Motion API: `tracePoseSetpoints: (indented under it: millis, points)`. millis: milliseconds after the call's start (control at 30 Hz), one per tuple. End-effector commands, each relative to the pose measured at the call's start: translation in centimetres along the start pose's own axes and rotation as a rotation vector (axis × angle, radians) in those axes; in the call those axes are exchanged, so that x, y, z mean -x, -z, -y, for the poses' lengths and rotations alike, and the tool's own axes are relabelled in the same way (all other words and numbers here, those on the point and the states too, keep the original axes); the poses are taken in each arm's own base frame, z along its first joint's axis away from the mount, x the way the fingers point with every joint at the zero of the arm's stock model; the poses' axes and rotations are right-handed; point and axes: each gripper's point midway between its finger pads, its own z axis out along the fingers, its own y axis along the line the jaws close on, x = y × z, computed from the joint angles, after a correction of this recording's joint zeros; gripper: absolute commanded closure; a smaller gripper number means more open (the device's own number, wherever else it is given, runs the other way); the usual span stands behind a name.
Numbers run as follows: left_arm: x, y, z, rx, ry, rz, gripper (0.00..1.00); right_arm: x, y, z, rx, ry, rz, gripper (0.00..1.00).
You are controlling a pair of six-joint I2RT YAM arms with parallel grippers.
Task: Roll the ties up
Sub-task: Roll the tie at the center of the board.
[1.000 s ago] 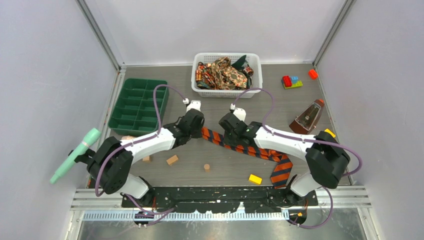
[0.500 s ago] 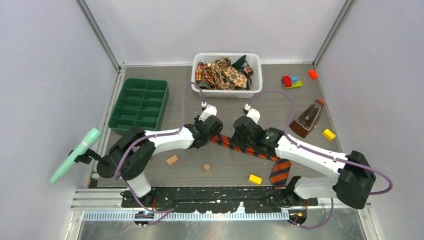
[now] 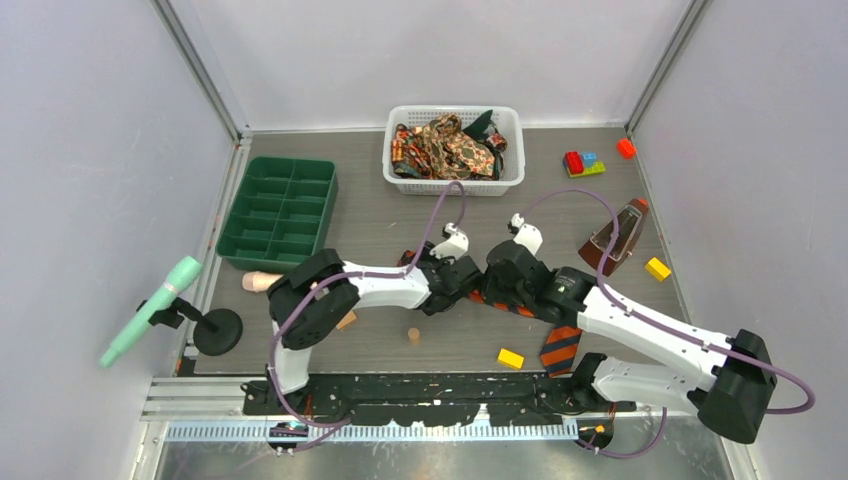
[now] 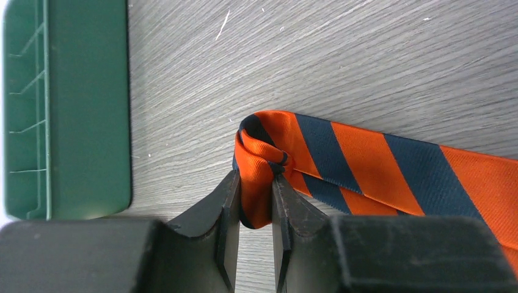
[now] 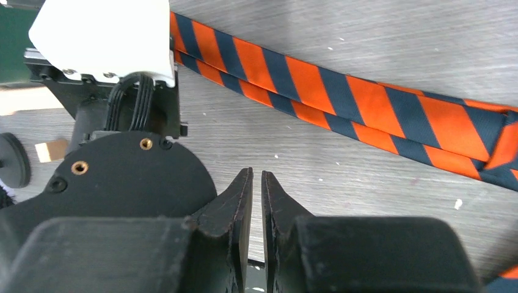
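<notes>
Left end effector (image 4: 255,195) and right end effector (image 5: 257,183) meet mid-bench (image 4: 366,61), on the arms' side of the white basket (image 3: 452,185), with bare surface between them and it. Left fingers pinch the folded tip of the striped tie (image 4: 366,165). Right fingers stand almost together, empty, just beside the tie's length, which trails away from the basket toward the bench's near edge.

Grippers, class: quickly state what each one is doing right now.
Left gripper: closed on the tie's folded end.
Right gripper: closed, holding nothing.
</notes>
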Motion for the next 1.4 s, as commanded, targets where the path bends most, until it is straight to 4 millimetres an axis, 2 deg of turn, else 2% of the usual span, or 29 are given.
tracePoseSetpoints:
  millis: [0,233,300,433,500,633,833,900,1000,1133,1233,1367]
  points:
    - [1.0,0.5,-0.3,0.111,-0.067,0.046,1.0,1.4,1.1,0.2,-0.001,-0.037,0.062,0.83]
    - [-0.2,0.1,1.5,0.104,-0.14,0.025,0.99,2.0,2.1,0.3,0.008,-0.048,0.082,0.82]
    - [-0.3,0.1,1.8,0.097,-0.152,0.022,0.95,2.0,2.2,0.5,0.004,-0.049,0.083,0.82]
    - [-0.7,0.3,2.5,0.07,-0.164,0.011,0.77,2.1,2.5,0.6,0.003,-0.057,0.089,0.81]
    - [-0.8,0.4,3.0,0.045,-0.155,0.006,0.71,2.4,2.9,0.8,-0.001,-0.063,0.101,0.8]
    - [-1.0,0.6,3.9,-0.003,-0.144,-0.003,0.64,3.5,4.3,1.9,-0.037,-0.086,0.151,0.77]
    - [-1.4,0.7,5.1,-0.058,-0.142,-0.021,0.58,5.2,7.3,2.9,-0.037,-0.106,0.216,0.72]
    - [-1.4,0.8,5.4,-0.073,-0.139,-0.023,0.57,5.3,7.8,3.3,-0.042,-0.105,0.222,0.71]
    - [-1.2,0.9,5.7,-0.097,-0.137,-0.023,0.58,5.4,8.1,3.5,-0.046,-0.109,0.227,0.71]
    - [-0.7,1.2,5.9,-0.121,-0.125,-0.017,0.72,5.2,8.1,3.6,-0.044,-0.113,0.222,0.7]
    - [-0.4,1.4,5.8,-0.127,-0.121,-0.012,0.78,5.2,8.0,3.6,-0.047,-0.111,0.218,0.7]
    - [-0.4,1.5,5.9,-0.138,-0.126,-0.013,0.75,5.1,7.9,3.5,-0.049,-0.11,0.213,0.7]
